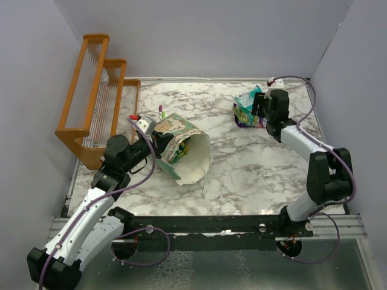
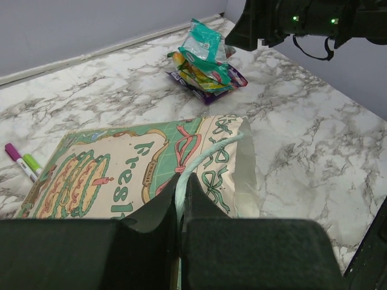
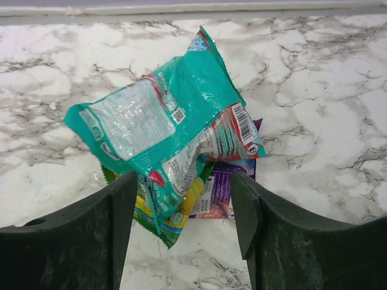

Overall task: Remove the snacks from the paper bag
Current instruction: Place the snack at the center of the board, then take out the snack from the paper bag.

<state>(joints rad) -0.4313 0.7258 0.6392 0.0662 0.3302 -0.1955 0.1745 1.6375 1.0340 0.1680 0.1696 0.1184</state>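
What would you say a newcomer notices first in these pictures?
A teal-topped heap of snacks lies at the far right of the table, with the open right gripper close by it. Left of centre the paper bag lies on its side, its cord handle pinched by the left gripper. An orange wooden rack stands far left.

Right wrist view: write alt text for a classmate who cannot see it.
A pile of snacks, a teal packet on top, lies on the marble table. The jaws of the right gripper stand open on either side of its near end.
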